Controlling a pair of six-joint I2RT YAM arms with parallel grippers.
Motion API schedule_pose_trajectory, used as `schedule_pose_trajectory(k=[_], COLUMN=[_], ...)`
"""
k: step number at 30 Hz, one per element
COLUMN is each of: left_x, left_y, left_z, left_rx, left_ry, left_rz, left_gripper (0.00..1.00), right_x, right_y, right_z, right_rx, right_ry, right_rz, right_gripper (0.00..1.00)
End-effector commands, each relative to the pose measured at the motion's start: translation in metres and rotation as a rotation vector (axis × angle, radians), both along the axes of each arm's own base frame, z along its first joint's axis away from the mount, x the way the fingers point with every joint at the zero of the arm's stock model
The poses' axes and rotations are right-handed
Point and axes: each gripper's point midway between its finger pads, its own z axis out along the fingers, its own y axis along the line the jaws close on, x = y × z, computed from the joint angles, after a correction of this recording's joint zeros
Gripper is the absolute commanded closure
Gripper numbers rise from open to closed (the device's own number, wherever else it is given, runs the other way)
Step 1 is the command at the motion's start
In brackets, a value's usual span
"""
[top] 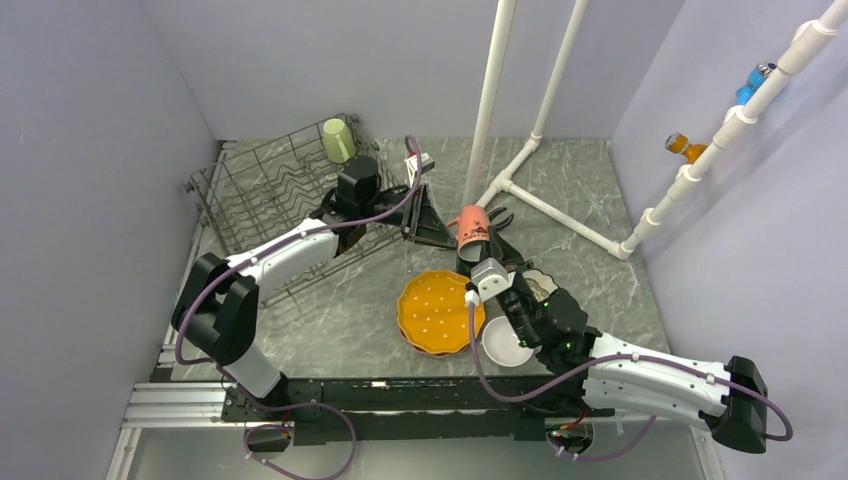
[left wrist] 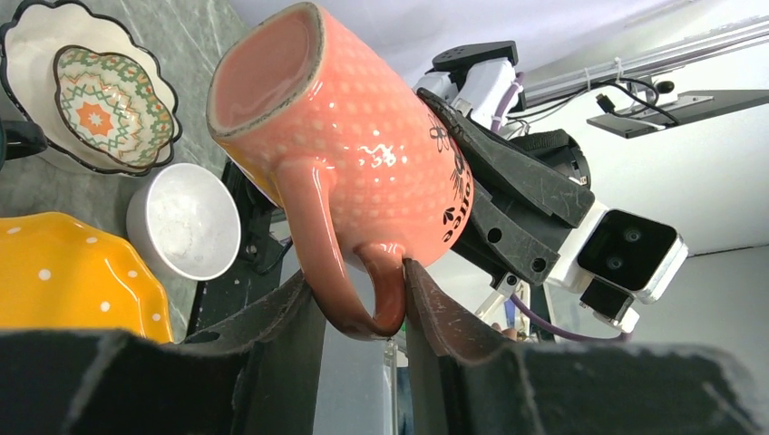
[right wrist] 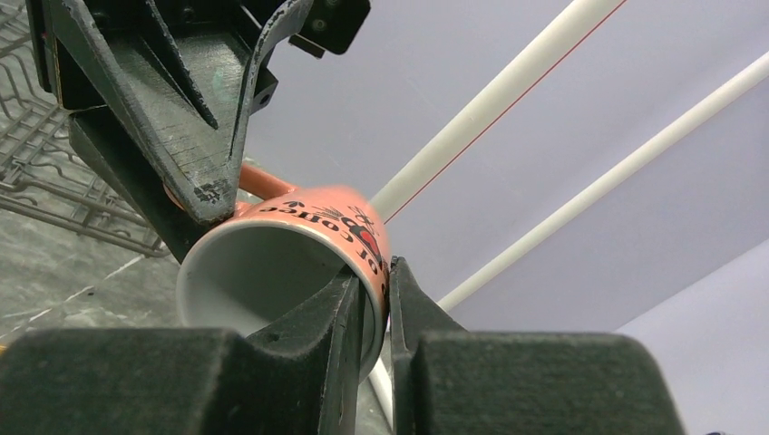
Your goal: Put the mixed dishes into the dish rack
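Observation:
A small pink mug (top: pixel 472 224) hangs in the air above the table, right of the dish rack (top: pixel 260 190). My right gripper (right wrist: pixel 374 272) is shut on its rim, one finger inside and one outside. My left gripper (left wrist: pixel 358 281) has both fingers pressed against the mug's (left wrist: pixel 363 154) handle loop. A pale green mug (top: pixel 338 140) sits at the rack's far corner. On the table below lie an orange dotted plate (top: pixel 435 312), a plain white bowl (top: pixel 503 342) and a patterned scalloped bowl (left wrist: pixel 109 104).
White pipes (top: pixel 490 100) rise just behind the mug and run across the table to the right wall. The rack's wire edge (right wrist: pixel 36 181) lies left of the mug. Both arms meet over the table's middle.

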Motion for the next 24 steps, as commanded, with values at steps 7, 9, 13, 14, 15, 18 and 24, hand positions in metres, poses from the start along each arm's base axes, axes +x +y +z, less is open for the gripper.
schedule_pose_trajectory(k=[7, 9, 13, 14, 15, 18, 24], left_x=[-0.022, -0.023, -0.026, -0.025, -0.026, -0.029, -0.032], left_y=[-0.002, -0.001, 0.000, 0.000, 0.000, 0.000, 0.003], left_z=[0.024, 0.026, 0.029, 0.028, 0.027, 0.029, 0.036], left_rx=[-0.089, -0.102, -0.122, -0.120, -0.118, -0.131, -0.156], left_ry=[-0.102, -0.098, -0.097, -0.095, -0.095, -0.114, -0.151], left_rz=[-0.114, -0.127, -0.139, -0.140, -0.142, -0.155, -0.138], left_gripper=[0.61, 0.58, 0.54, 0.54, 0.55, 0.79, 1.00], right_x=[-0.020, -0.022, -0.023, -0.024, -0.023, -0.022, -0.020], right_y=[0.031, 0.034, 0.037, 0.038, 0.038, 0.037, 0.042], right_z=[0.019, 0.015, 0.011, 0.009, 0.009, 0.008, 0.002], right_rx=[-0.050, -0.096, -0.150, -0.161, -0.162, -0.168, -0.164], right_ry=[-0.065, -0.070, -0.083, -0.084, -0.082, -0.093, -0.063], right_rz=[0.198, 0.210, 0.181, 0.182, 0.174, 0.151, 0.156], right_gripper=[1.00, 1.00, 1.00, 1.00, 1.00, 1.00, 1.00])
